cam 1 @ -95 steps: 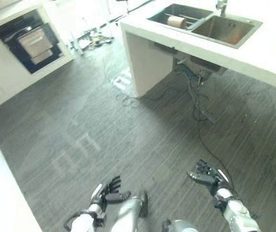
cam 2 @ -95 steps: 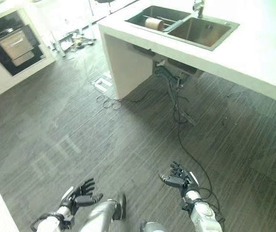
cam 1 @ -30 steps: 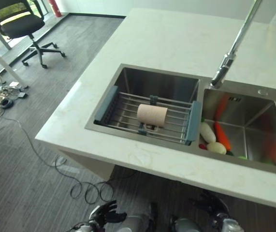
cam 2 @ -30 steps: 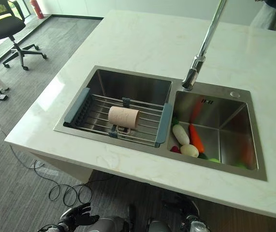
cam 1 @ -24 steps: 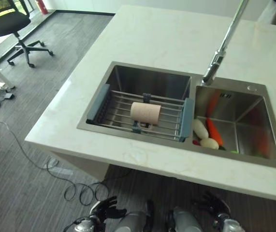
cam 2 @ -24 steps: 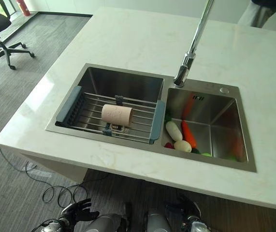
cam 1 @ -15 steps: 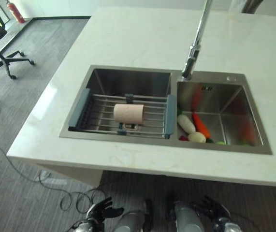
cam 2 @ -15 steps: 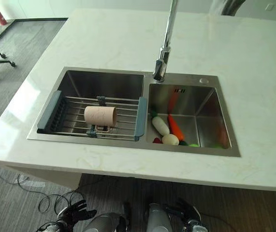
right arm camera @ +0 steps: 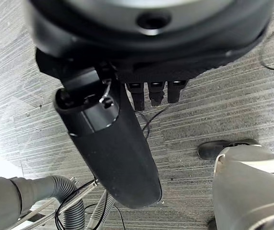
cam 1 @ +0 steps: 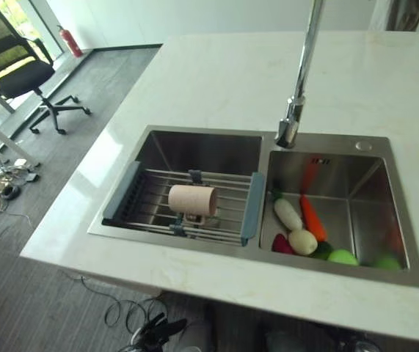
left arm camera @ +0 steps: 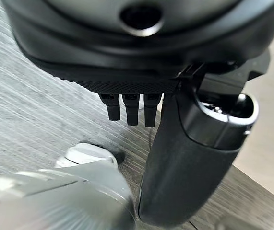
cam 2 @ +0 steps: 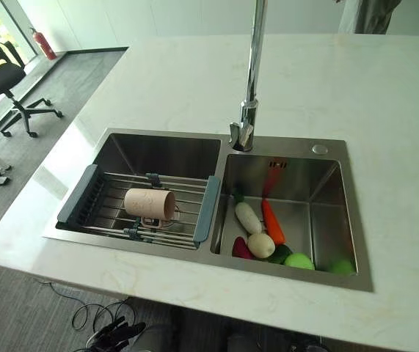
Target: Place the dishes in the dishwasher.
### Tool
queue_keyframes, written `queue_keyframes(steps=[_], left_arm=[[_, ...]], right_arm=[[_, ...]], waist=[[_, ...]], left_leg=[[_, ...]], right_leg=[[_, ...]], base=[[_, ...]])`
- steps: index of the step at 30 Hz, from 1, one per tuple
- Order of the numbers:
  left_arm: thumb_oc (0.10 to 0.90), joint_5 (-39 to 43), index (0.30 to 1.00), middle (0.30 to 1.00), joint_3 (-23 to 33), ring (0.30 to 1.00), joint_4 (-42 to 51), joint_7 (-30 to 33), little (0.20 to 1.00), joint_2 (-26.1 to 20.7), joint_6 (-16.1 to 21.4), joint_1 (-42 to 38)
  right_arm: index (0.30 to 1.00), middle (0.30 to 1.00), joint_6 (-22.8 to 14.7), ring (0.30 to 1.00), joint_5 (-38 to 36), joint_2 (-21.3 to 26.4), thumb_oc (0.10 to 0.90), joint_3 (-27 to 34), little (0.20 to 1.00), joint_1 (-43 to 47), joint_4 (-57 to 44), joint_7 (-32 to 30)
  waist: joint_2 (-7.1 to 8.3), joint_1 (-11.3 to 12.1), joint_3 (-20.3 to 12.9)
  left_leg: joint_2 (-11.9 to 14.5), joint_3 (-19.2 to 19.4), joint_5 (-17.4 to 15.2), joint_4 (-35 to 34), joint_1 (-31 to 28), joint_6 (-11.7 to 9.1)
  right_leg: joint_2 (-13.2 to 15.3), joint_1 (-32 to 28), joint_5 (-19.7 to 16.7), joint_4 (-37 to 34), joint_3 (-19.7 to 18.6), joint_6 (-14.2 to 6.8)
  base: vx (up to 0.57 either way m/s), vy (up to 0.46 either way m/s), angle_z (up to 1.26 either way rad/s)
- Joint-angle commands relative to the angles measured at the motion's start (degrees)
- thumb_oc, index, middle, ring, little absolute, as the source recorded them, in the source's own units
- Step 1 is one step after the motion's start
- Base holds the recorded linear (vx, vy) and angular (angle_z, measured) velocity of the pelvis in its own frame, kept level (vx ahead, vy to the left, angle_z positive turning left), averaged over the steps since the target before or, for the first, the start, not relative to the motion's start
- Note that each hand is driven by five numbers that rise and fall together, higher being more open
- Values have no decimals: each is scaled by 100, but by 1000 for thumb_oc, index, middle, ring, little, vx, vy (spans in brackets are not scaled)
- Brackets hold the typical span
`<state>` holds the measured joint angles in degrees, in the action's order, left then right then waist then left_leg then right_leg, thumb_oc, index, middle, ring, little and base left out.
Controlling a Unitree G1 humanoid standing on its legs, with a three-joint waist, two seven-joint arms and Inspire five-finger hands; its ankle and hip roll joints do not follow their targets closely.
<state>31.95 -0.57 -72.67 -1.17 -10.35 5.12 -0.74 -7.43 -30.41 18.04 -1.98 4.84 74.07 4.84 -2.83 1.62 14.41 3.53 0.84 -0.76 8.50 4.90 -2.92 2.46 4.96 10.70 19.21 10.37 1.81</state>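
Note:
A beige cup [cam 1: 192,200] lies on its side on a wire drain rack [cam 1: 150,192] with blue-grey ends, set across the sink's left basin [cam 2: 165,155]. My left hand [cam 1: 155,332] hangs low below the counter's front edge, over the floor. In the left wrist view the left hand [left arm camera: 189,163] has its fingers [left arm camera: 132,108] straight and holds nothing. My right hand [right arm camera: 112,143] also hangs over the floor, fingers [right arm camera: 156,92] straight and empty. Both hands are far below the cup.
A tall faucet [cam 1: 301,81] stands between the basins. The right basin [cam 2: 319,194] holds a white radish [cam 2: 247,216], a carrot [cam 2: 272,221] and green vegetables [cam 2: 298,260]. The white counter [cam 1: 216,81] surrounds the sink. An office chair [cam 1: 18,70] stands far left.
The camera has moved: the sink sits lower and nearer, and the chair shows again at the left. The cup stays on the rack. Both hands remain low.

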Motion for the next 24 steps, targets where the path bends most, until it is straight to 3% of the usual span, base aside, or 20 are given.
queue_keyframes(steps=[1, 10, 14, 18, 19, 20, 21, 24], left_arm=[[800, 467, 900, 900, 284, 900, 42, 298, 900, -301, 380, 251], [800, 1259, 900, 900, 804, 900, 102, 516, 900, -537, 645, 455], [800, 1507, 900, 900, 1190, 900, 102, 1000, 900, -657, 854, 580], [800, 1551, 900, 900, 1608, 900, 235, 1742, 900, -878, 1612, 664], [800, 1435, 900, 900, 1888, 900, 511, 1998, 900, -1090, 1967, 722], [800, 1435, 900, 900, 1888, 900, 511, 1998, 900, -1090, 1967, 722], [800, 965, 900, 900, 2101, 900, 832, 2420, 900, -1296, 2173, 781], [800, -824, 900, 900, 2660, 900, 1860, 3881, 900, -2216, 2296, 965]], right_arm=[[900, 900, -332, 900, 82, 161, 800, 63, 900, -154, -157, 99], [900, 900, -218, 900, -1, 333, 800, 260, 900, -127, -6, 92], [900, 900, -173, 900, 17, 411, 800, 380, 900, -129, 40, 78], [900, 900, 21, 900, -144, 525, 800, 558, 900, -144, 25, -22], [900, 900, 78, 900, -102, 595, 800, 652, 900, -180, 53, -32], [900, 900, 78, 900, -102, 595, 800, 652, 900, -180, 53, -32], [900, 900, 98, 900, -89, 639, 800, 724, 900, -229, 61, -38], [900, 900, 54, 900, -320, 681, 800, 906, 900, -352, 177, -74]], waist=[[53, 97, -65], [-22, 143, -119], [-84, 154, -125], [-137, 145, -138], [-166, 162, -128], [-166, 162, -128], [-187, 185, -142], [-245, 309, -154]], left_leg=[[-138, 98, -942, 868, 306, 118], [-241, 103, -1036, 868, 253, 210], [-239, 129, -1050, 868, 233, 197], [-207, 172, -1050, 868, 231, 171], [-183, 188, -1081, 868, 177, 156], [-183, 188, -1081, 868, 177, 156], [-165, 192, -1050, 868, 199, 151], [-137, 146, -1076, 868, 173, 153]], right_leg=[[739, 7, -10, -202, 294, -715], [738, 7, 50, -202, 192, -723], [766, -19, 91, -202, 221, -722], [811, -39, 135, -202, 271, -727], [827, -96, 184, -202, 282, -729], [827, -96, 184, -202, 282, -729], [838, -81, 161, -202, 295, -730], [844, -147, 208, -202, 338, -753]], base=[[108, 83, -18], [19, 30, -5], [-39, 19, -5], [-36, 24, 0], [0, 0, 0], [0, 0, 0], [-48, -4, 2], [-52, -27, 4]])
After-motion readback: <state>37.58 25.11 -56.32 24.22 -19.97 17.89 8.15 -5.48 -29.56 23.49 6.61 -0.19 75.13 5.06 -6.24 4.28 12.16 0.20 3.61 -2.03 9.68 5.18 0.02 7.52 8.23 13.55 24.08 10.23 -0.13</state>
